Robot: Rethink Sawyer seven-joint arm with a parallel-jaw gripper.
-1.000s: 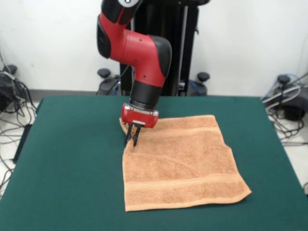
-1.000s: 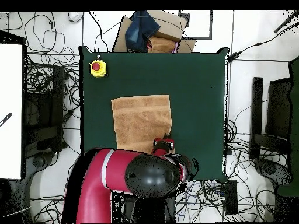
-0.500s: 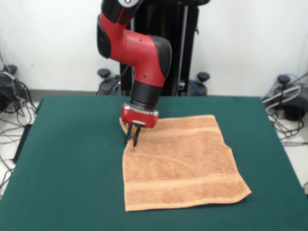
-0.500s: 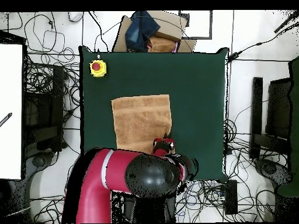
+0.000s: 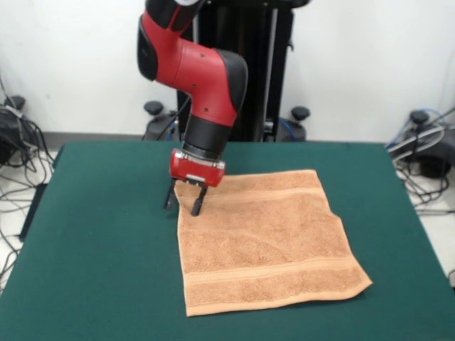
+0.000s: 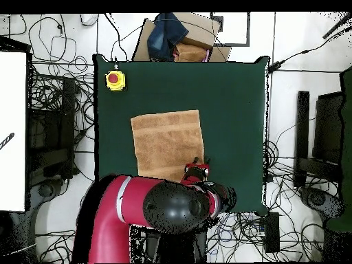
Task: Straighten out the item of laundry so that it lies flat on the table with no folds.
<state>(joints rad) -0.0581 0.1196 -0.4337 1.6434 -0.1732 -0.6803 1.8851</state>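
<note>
Pincer (image 5: 183, 202) spread, straddling towel (image 5: 266, 238) corner edge.

The claw (image 5: 183, 204) has spread open and shifted off the towel (image 5: 266, 238) corner (now flatter).

One towel (image 5: 266, 238), one table (image 5: 99, 256), one yellow button box (image 6: 115, 80).

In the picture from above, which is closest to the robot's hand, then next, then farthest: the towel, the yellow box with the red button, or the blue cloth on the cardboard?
From the hand:
1. Towel, right beside it.
2. Yellow box with red button, table's upper-left corner.
3. Blue cloth, beyond the table's top edge.
</note>
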